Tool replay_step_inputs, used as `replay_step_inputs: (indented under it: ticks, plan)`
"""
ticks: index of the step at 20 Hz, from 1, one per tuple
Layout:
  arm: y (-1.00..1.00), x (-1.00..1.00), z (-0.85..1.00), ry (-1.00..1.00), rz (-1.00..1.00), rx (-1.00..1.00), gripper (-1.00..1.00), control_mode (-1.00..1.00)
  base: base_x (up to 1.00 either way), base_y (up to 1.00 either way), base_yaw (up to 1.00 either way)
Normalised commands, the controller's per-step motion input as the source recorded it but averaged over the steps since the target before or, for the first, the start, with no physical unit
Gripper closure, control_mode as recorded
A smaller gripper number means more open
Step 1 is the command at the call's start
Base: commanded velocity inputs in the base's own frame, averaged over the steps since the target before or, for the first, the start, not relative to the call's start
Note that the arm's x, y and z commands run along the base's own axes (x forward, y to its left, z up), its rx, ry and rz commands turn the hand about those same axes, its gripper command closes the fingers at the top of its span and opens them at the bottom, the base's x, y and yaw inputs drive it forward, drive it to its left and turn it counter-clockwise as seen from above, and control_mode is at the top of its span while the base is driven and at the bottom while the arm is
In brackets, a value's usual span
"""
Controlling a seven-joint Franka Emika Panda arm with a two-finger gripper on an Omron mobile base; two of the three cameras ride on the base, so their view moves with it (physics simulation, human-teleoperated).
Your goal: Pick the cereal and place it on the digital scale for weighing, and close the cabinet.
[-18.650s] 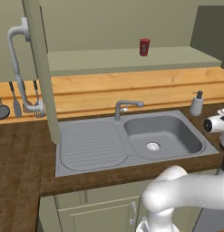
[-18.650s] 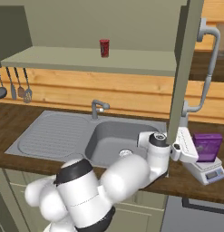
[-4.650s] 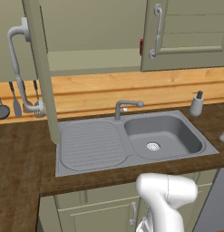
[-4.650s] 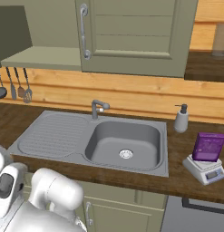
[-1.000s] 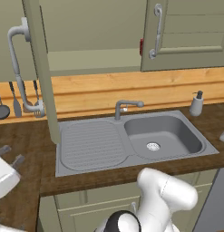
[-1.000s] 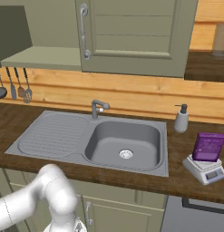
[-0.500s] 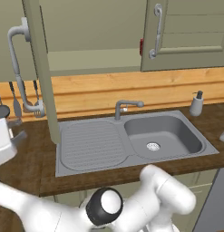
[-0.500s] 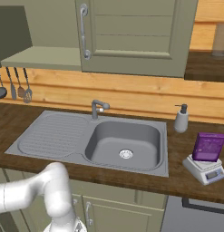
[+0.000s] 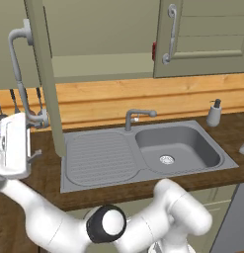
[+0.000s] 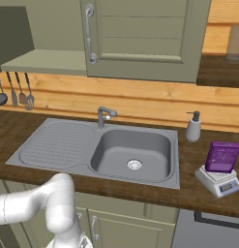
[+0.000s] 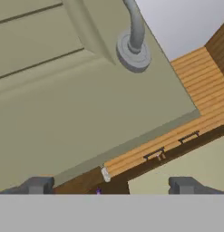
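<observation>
Hand (image 11: 109, 185) open, raised closer to left cabinet (image 9: 44, 89) door, cereal (image 10: 221, 157) unmoved on scale (image 10: 217, 180)

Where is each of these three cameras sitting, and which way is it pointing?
Left base view: behind the arm's left, facing the sink and open cabinet door; the white arm sweeps left, end effector beside that door.
Right base view: behind its right, same sink, plus the cereal on the digital scale; an arm link shows lower left.
Hand view: on the hand, facing the door panel and its handle; open fingertips below.
Both base views share sink and faucet.
</observation>
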Motion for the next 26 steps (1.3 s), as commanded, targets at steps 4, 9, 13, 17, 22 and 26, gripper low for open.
replay_step_inputs:
  ticks: [4, 9, 13, 17, 22, 26]
  plan:
    - [0.96, -0.01, -1.0, 0.07, -0.01, 0.0, -1.0, -1.0, 0.0, 0.0, 0.0]
    - [-0.24, -0.53, -0.77, 0.11, 0.03, 0.1, -1.0, -1.0, 0.0, 0.0, 0.0]
    - [-1.0, -1.0, -0.16, 0.19, 0.16, 0.21, -1.0, -1.0, 0.0, 0.0, 0.0]
    - [-0.91, -1.0, -0.04, 0.33, 0.16, 0.09, -1.0, -1.0, 0.0, 0.0, 0.0]
    - [-0.05, -1.0, -0.06, 0.3, 0.3, -0.04, -1.0, -1.0, 0.0, 0.0, 0.0]
    - [0.25, -0.76, -0.33, -0.15, 0.55, -0.31, -1.0, -1.0, 0.0, 0.0, 0.0]
